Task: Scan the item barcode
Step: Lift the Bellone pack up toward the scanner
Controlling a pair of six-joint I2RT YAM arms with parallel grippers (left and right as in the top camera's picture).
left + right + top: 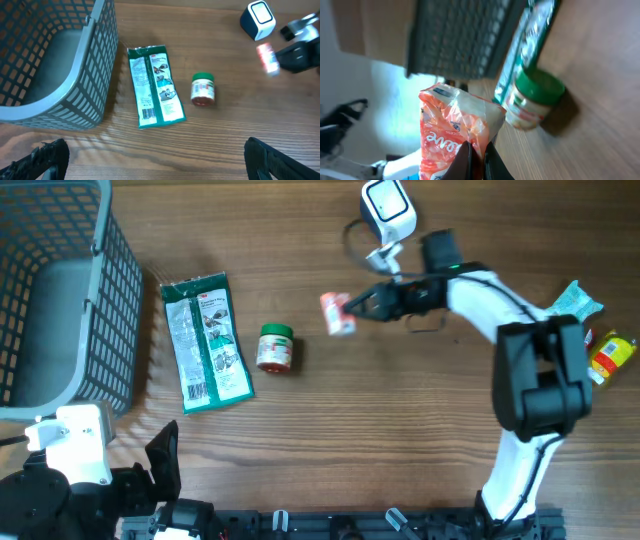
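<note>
right gripper [352, 306] clenched on orange packet [337, 313] — left gripper [156, 145] released, near basket [118, 300].

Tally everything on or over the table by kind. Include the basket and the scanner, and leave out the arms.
Packets: 3 (green packet, orange packet, teal packet)
Jars: 1 (green-lidded jar)
Bottles: 1 (yellow bottle)
Baskets: 1 (grey basket)
Scanners: 1 (white scanner)
Other items: 1 (red item)
Total: 8
</note>
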